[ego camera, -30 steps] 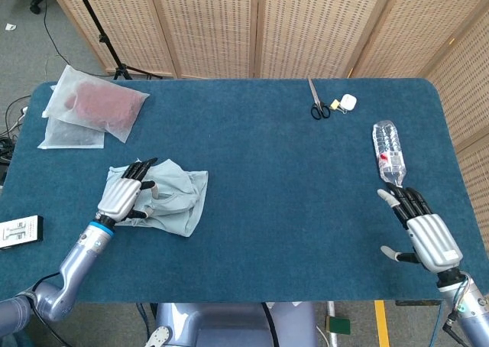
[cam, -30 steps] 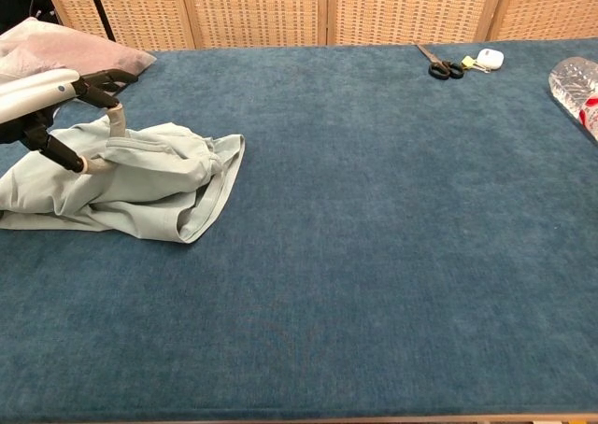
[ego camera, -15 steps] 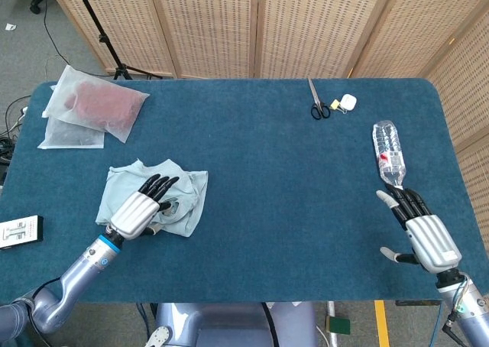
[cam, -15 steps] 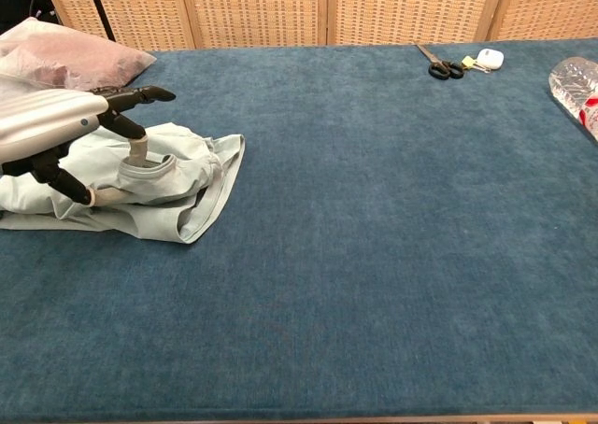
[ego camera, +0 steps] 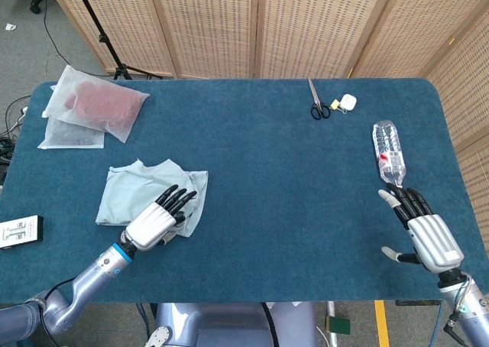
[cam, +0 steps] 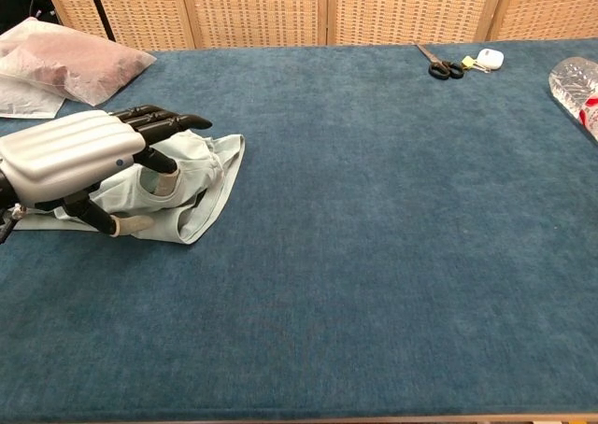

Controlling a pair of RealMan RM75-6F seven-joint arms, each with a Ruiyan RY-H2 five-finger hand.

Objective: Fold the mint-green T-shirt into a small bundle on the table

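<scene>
The mint-green T-shirt (ego camera: 145,188) lies crumpled in a loose, partly folded heap at the left of the blue table; in the chest view the T-shirt (cam: 201,176) shows its collar and right edge. My left hand (ego camera: 160,221) is over the shirt's near right corner, fingers stretched out and apart, holding nothing. The chest view shows that left hand (cam: 79,158) low above the cloth, hiding its left part. My right hand (ego camera: 422,228) is spread open near the table's front right, far from the shirt, and shows only in the head view.
Two plastic bags (ego camera: 92,108) with reddish cloth lie at the back left. Scissors (ego camera: 316,102) and a small white object (ego camera: 348,101) sit at the back edge. A clear bottle (ego camera: 388,153) lies just beyond my right hand. A small device (ego camera: 19,231) sits at the front left edge.
My left hand has let go of the shirt and slid from its left side toward the near right corner, fingers staying as open as before. The shirt has settled flatter. The right hand has stayed put.
</scene>
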